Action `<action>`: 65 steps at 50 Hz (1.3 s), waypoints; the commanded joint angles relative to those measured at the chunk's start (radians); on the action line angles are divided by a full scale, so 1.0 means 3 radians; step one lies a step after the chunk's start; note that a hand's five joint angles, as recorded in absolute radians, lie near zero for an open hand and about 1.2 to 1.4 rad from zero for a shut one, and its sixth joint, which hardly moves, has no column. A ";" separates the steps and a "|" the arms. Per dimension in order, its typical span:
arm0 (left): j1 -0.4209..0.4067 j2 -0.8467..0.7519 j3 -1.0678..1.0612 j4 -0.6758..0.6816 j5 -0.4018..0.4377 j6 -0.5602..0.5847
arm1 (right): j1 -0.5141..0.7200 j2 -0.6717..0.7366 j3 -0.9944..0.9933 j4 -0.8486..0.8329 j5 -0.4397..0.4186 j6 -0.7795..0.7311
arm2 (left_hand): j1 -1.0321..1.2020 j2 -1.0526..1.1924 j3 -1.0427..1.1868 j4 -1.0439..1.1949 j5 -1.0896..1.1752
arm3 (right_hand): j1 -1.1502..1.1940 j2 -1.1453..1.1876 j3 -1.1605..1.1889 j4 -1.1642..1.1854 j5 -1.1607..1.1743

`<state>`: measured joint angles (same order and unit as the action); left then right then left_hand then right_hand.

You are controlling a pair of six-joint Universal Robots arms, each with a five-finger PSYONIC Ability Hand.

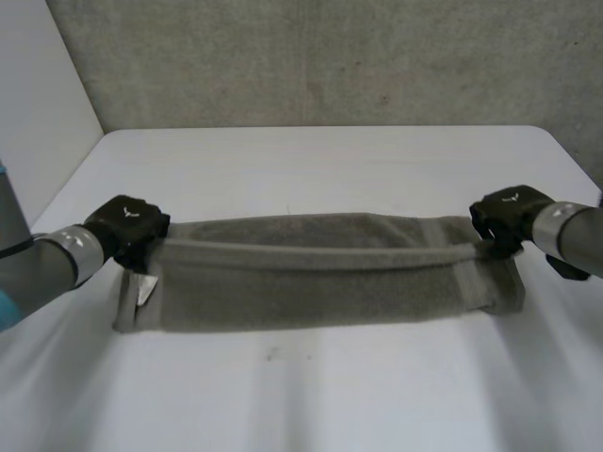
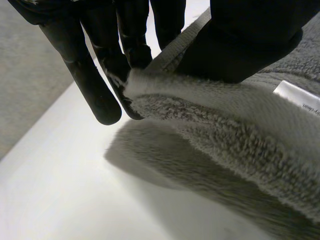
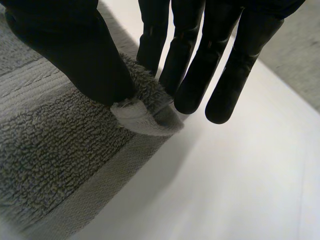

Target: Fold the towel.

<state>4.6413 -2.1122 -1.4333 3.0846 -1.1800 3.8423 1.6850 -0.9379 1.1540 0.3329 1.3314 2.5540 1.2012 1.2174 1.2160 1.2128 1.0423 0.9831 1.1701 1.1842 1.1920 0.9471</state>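
A grey towel point(image 1: 320, 278) lies folded in a long band across the table's middle, its upper layer lifted along one edge. My left hand point(image 1: 127, 226) is at the towel's left end and pinches the raised corner point(image 2: 150, 92) between thumb and fingers. My right hand point(image 1: 509, 217) is at the right end and pinches that corner point(image 3: 142, 117) the same way. A white label point(image 2: 297, 95) shows on the towel near the left hand.
The white table point(image 1: 311, 386) extends in front of the towel and behind it. A grey wall point(image 1: 320, 56) stands at the table's far edge. A white panel point(image 1: 38, 104) rises at the left.
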 commanded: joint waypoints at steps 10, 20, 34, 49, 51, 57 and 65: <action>-0.0136 -0.0691 0.0702 0.0793 -0.0285 -0.0106 | 0.0304 0.0656 -0.0579 -0.1022 0.0486 0.0133 | 0.0650 0.0596 0.0601 0.0611 0.0598 | 0.1377 0.0754 0.0707 0.0681 0.0915; -0.0172 -0.1048 0.0993 0.0819 -0.0275 -0.0106 | 0.0325 0.0943 -0.0774 -0.1166 0.0537 0.0118 | 0.0650 0.0596 0.0601 0.0611 0.0598 | 0.1377 0.0754 0.0707 0.0681 0.0915; -0.0280 -0.1100 0.1040 0.0937 -0.0306 -0.0081 | 0.0340 0.1117 -0.1009 -0.1273 0.0737 0.0118 | -0.3422 -0.3476 -0.3471 -0.3461 -0.3474 | -0.2695 -0.3319 -0.3365 -0.3392 -0.3157; -0.0310 -0.0282 0.0565 0.0921 -0.0290 -0.0117 | 0.0299 -0.0037 -0.0309 -0.1488 0.0726 0.0629 | -0.3422 -0.3476 -0.3471 -0.3461 -0.3474 | -0.2695 -0.3319 -0.3365 -0.3392 -0.3157; -0.0315 -0.0205 0.0488 0.0921 -0.0290 -0.0122 | 0.0294 -0.0160 -0.0187 -0.1463 0.0726 0.0634 | -0.3422 -0.3476 -0.3471 -0.3461 -0.3474 | -0.2695 -0.3319 -0.3365 -0.3392 -0.3157; -0.0377 0.0106 0.0136 0.0901 -0.0295 -0.0132 | 0.0284 -0.0621 0.0416 -0.1386 0.0584 0.0609 | -0.3422 -0.3476 -0.3471 -0.3461 -0.3474 | -0.2695 -0.3319 -0.3365 -0.3392 -0.3157; -0.0351 0.0627 -0.0493 0.0901 -0.0260 -0.0662 | 0.0004 -0.0877 0.1193 -0.1288 0.0109 0.0410 | -0.3422 -0.3476 -0.3471 -0.3461 -0.3474 | -0.2399 -0.3022 -0.3069 -0.3095 -0.2861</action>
<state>4.5298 -2.0368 -1.4441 3.3551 -1.2646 3.7768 1.7597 -1.1461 1.3274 -0.0747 1.4745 2.7272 0.1727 0.1653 0.1667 0.1675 0.0242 0.2196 0.2347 0.2167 0.2352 0.0721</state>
